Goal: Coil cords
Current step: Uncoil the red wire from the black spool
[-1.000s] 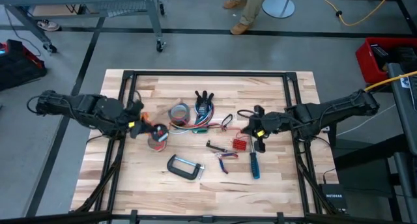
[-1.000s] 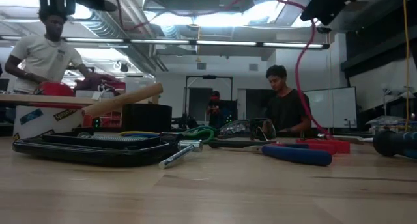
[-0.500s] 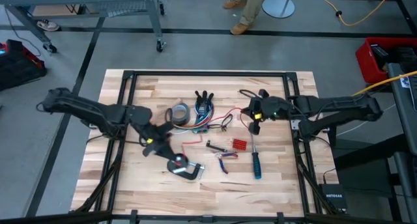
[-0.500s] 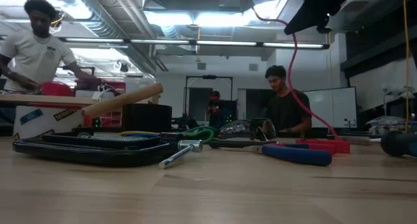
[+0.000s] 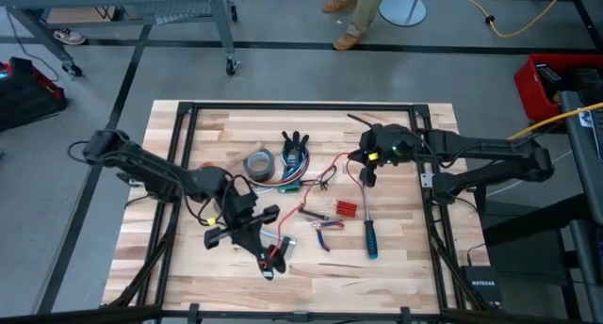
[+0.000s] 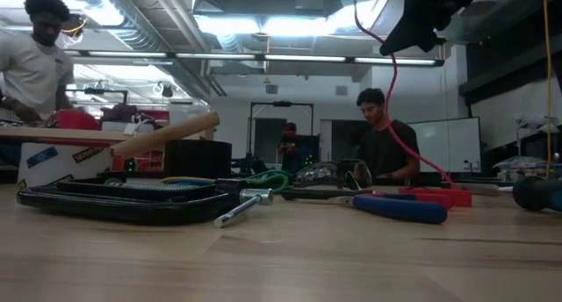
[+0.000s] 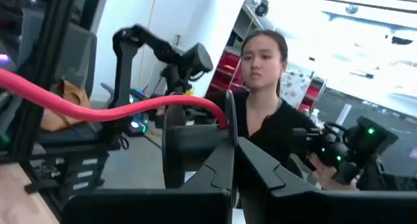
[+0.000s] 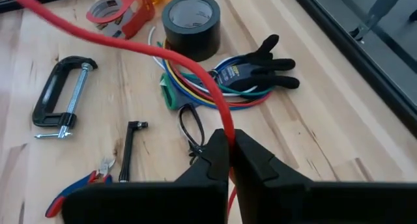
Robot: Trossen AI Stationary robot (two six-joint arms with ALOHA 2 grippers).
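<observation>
A red cord (image 5: pixel 316 183) runs across the table's middle between my two grippers. My right gripper (image 5: pixel 367 164) is shut on it right of the table's middle, toward the far side. My left gripper (image 5: pixel 270 258) is shut on it near the table's front, above the C-clamp (image 8: pixel 62 100). The other cords (image 8: pixel 195 87), white, blue, green and red, lie in a bundle beside the grey duct tape roll (image 8: pixel 192 15) and under a black glove (image 8: pixel 260 64). In the low view the red cord (image 6: pixel 395 109) hangs in a curve down to the table. My left gripper pinches the red cord (image 7: pixel 218 113) between its two shut fingers. The cord leaves the fingers to one side in a slack curve, clear of the table. My right gripper pinches the red cord (image 8: pixel 223 129) between its two fingertips, slanting down from above. From there the cord rises in a long curve over the bundle and the tape rolls, lifted off the table.
An orange-red tape roll (image 8: pixel 120 9) lies by the duct tape. A blue-handled screwdriver (image 5: pixel 368 234), pliers (image 5: pixel 325 232), a hex key (image 8: pixel 130 152) and a small red part (image 5: pixel 347 208) lie right of the middle. People stand in the room beyond the table.
My left gripper has swept from the table's left side, by the tape rolls, toward the right and the near edge, ending over the C-clamp. My right gripper has gone toward the far edge. The red cord's span is still off the table between them.
</observation>
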